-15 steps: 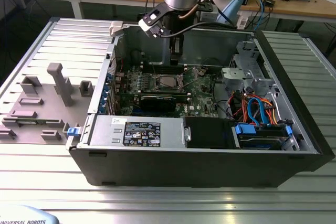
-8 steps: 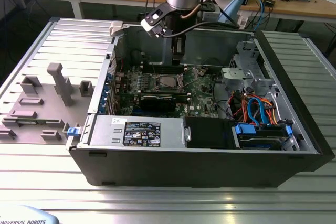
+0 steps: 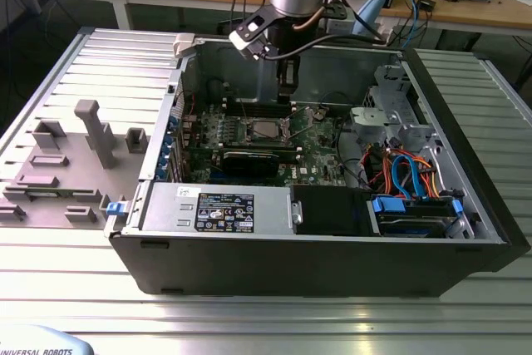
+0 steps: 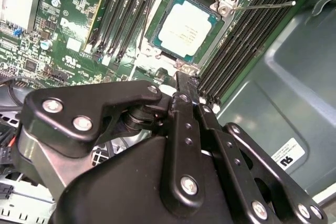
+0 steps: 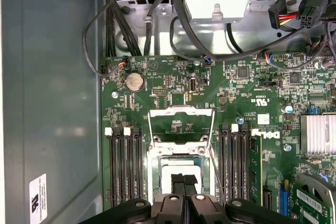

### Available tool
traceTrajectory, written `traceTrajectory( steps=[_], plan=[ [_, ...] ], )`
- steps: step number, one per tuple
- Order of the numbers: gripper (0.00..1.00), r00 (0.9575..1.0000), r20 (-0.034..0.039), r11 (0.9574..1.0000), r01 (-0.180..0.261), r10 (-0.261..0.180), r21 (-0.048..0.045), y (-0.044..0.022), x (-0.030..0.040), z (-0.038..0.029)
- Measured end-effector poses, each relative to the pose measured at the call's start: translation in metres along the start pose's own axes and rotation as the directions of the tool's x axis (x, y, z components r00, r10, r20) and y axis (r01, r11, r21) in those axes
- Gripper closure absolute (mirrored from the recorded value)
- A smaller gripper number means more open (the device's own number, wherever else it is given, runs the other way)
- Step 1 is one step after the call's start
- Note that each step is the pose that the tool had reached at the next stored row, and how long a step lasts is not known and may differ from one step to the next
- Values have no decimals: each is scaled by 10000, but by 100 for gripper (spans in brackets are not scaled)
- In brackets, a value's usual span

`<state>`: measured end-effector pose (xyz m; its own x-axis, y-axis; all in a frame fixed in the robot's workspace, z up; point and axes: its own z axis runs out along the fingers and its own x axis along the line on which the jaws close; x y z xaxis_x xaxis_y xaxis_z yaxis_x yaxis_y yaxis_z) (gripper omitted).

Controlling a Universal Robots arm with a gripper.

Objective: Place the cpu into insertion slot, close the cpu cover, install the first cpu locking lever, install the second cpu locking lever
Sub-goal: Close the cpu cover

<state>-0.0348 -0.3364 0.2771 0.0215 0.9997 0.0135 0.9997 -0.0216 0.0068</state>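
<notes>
The cpu (image 4: 185, 27), a square chip with a silvery top, lies flat in the insertion slot (image 4: 148, 51) on the green board. In the exterior view the cpu (image 3: 264, 130) sits mid-board inside the open case. The cpu cover (image 5: 181, 113), a silver frame with a square cut-out, stands swung open beside the slot. A thin locking lever (image 4: 262, 5) sticks out free from the slot's corner. My gripper (image 5: 184, 181) hangs just above the cpu with its black fingers (image 5: 177, 179) pressed together and nothing between them. They hide part of the chip in the first wrist view.
Black memory slots (image 5: 123, 166) flank the socket on both sides. A black graphics card (image 3: 249, 162) lies in front of it in the exterior view. A drive cage (image 3: 391, 110) and coloured cables (image 3: 407, 172) fill the exterior view's right. Grey fixtures (image 3: 96, 130) stand left of the case.
</notes>
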Motion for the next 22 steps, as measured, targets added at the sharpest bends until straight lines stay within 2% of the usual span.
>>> traceTrajectory(
  steps=[12, 22],
  plan=[
    [89, 10000, 4, 10000, 0, 0, 0, 32, 1, 0],
    [89, 10000, 4, 10000, 0, 0, 0, 107, 2, 1]
  ],
)
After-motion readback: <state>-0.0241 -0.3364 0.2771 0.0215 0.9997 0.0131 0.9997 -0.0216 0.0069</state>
